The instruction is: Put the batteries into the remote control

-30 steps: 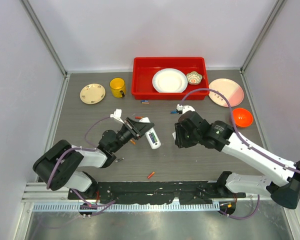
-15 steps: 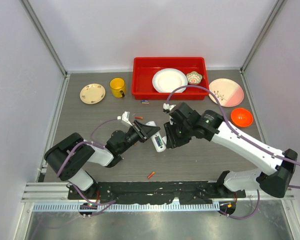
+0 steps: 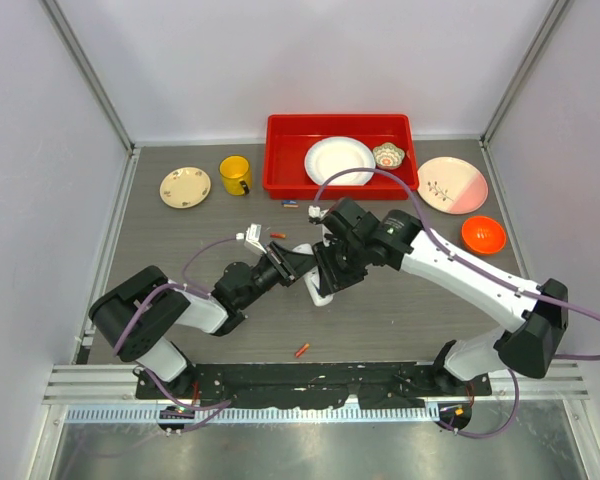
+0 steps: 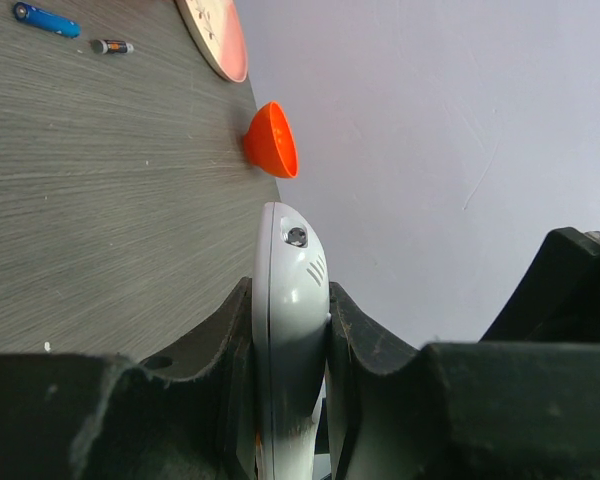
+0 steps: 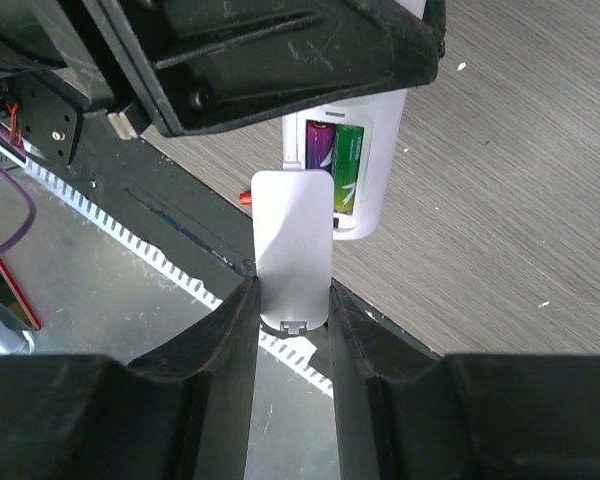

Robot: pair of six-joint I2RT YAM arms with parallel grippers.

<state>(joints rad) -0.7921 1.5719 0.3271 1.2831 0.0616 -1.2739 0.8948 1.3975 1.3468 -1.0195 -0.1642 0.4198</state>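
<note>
The white remote control (image 4: pixel 290 320) is clamped edge-on in my left gripper (image 4: pixel 290 295), which is shut on it and holds it well above the table. Seen from the right wrist, the remote (image 5: pixel 375 190) has its back compartment uncovered, with a purple and a green battery (image 5: pixel 347 165) seated side by side. My right gripper (image 5: pixel 292 295) is shut on the white back cover (image 5: pixel 293 245), whose top edge sits just below the compartment. From above, both grippers meet over the remote (image 3: pixel 318 290). Loose batteries lie on the table: an orange one (image 3: pixel 301 350) and a blue one (image 4: pixel 45 18).
A red tray (image 3: pixel 340 191) at the back holds a white plate (image 3: pixel 339 160) and a small bowl (image 3: pixel 388 155). A yellow mug (image 3: pixel 235 175) and a cream saucer (image 3: pixel 185 186) stand back left. A pink plate (image 3: pixel 452 184) and an orange bowl (image 3: pixel 483 234) are on the right.
My right arm has swung left with the back cover until it reaches the remote. The left gripper carried the remote a little to the right and lower.
</note>
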